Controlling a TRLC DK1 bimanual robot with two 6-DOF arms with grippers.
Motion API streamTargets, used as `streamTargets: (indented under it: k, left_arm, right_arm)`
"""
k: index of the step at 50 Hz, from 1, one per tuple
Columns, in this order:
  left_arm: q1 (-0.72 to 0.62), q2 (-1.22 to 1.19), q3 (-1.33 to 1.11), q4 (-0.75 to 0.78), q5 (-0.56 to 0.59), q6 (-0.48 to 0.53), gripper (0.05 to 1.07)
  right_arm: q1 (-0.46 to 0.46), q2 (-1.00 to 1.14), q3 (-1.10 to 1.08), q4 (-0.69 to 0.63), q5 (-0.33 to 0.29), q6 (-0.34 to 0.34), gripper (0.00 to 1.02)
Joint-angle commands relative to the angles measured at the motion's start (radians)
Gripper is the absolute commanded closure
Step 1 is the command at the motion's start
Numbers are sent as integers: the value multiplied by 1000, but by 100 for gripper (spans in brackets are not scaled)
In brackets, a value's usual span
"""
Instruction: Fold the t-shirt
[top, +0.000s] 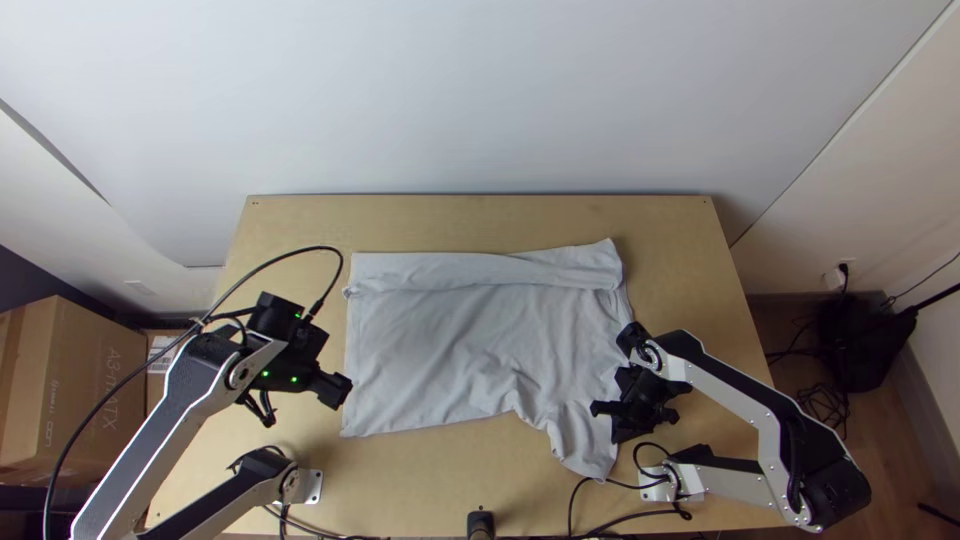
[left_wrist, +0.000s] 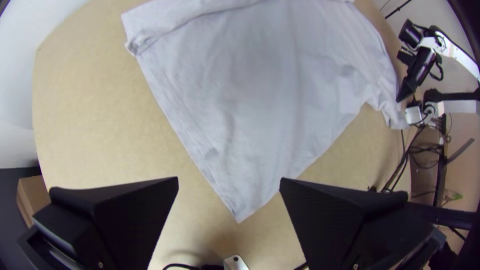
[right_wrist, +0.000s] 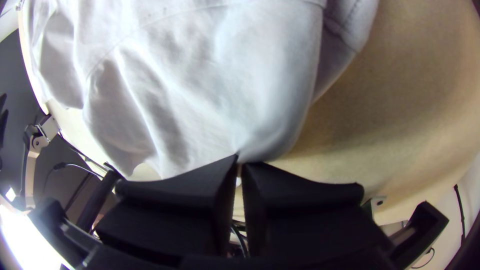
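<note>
Top view, and we have the grey t-shirt (top: 450, 350) laid out across the wooden table (top: 480, 220), mostly spread, with a long strip (top: 430, 270) doubled over along its far side and a wrinkled sleeve (top: 585, 440) angling down toward the near edge on the right. Over on the left we find the left gripper (top: 335, 390), right by the shirt's left edge, and its own wrist view shows us the left gripper's (left_wrist: 229, 178) fingers spread wide, no cloth pinched, with a shirt corner seen in the gap between them. Across to the right, and here's the grip: the right gripper (top: 605, 408) is at the shirt's right side, by the sleeve. We go to the right wrist view, where its fingertips are drawn narrow, closed on a bit of the shirt's edge; the fabric runs into them in soft folds, bare wood beside it. Beyond the table's left side we see a cardboard box (top: 85, 370), and past its right side dark cables (top: 825, 400) on the floor.
</note>
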Motion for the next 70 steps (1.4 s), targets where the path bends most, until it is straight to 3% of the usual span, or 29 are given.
streamTargets:
  k: [1,15,20,23,37,41,61,63,64,67,70]
  left_arm:
    - [-24,53,-23,-21,-10,6,10]
    - [-164,244,-75,-69,-72,-10,12]
    - [-193,311,-87,-84,-72,-30,39]
    - [-204,336,-101,-81,-72,-33,48]
    - [-287,435,-164,-60,-104,-60,47]
    - [-299,449,-171,-54,-104,-60,40]
    - [-317,535,-187,26,-102,-58,42]
    - [-325,533,-194,48,-102,-60,50]
    - [-325,532,-197,52,-102,-58,61]
    - [-333,527,-208,63,-102,-52,106]
    - [-334,512,-220,63,-102,-44,104]
  right_arm:
    - [11,13,-15,27,7,22,100]
    - [2,-28,79,-48,7,25,100]
    - [2,-44,118,-67,7,36,100]
    - [0,-50,146,-87,7,36,100]
    - [-6,-67,214,-128,7,41,100]
    - [-6,-68,220,-131,7,44,100]
    - [-9,-90,267,-170,7,48,100]
    - [-9,-94,275,-176,7,48,100]
    - [-9,-97,278,-182,7,48,100]
    - [-12,-102,290,-197,7,47,100]
    - [-20,-110,296,-205,7,45,100]
